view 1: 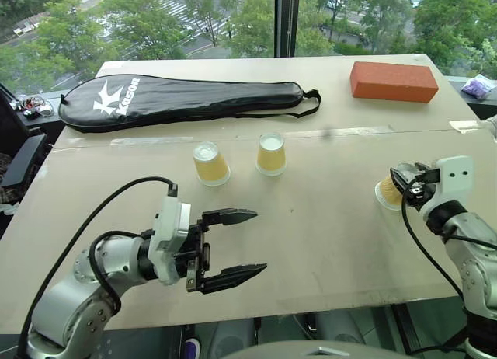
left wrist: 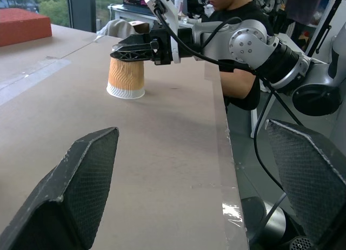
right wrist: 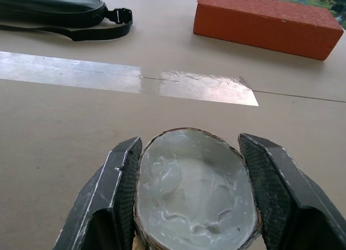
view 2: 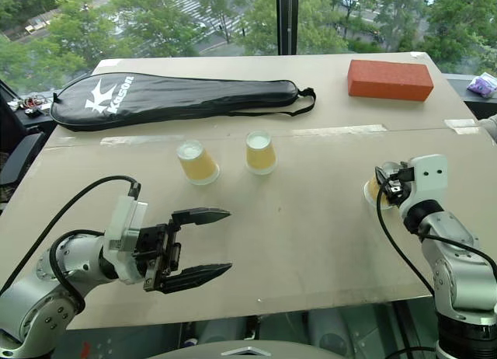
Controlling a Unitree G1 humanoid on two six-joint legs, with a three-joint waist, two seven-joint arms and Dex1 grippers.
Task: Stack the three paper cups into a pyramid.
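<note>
1. Head views: two paper cups stand upside down side by side mid-table, the left cup [view 1: 210, 163] tilted a bit, the middle cup [view 1: 271, 154] upright, a small gap between them. The third cup [view 1: 388, 193] is on the table's right part, well apart from the pair, with the right gripper [view 1: 410, 184] around it. The left gripper [view 1: 235, 245] hovers low over the near left part of the table [view 1: 326, 235], jaws spread wide, nothing in them. Black racket bag [view 1: 186, 99] and orange brick [view 1: 394, 81] lie at the far side, not in play.

2. Left wrist view: the right gripper [left wrist: 130, 48] is clamped on the top of the third cup [left wrist: 126, 77], which is upside down, rim on the table. A person [left wrist: 232, 22] sits behind the right arm.

3. Right wrist view: both fingers [right wrist: 121, 177] press the third cup's base end [right wrist: 192, 190]; the wall is squeezed out of round, so the grip is firm. Tape strip [right wrist: 124, 77] and brick [right wrist: 265, 20] ahead.

4. Step, as I judge it: the third cup is just grasped and still down; the pyramid is not begun.

5. Next calls for: lift it, carry it left, and centre it over the gap. The base pair may need closing up and the tilted cup straightening first. Risk: the crushed cup sitting crooked.
</note>
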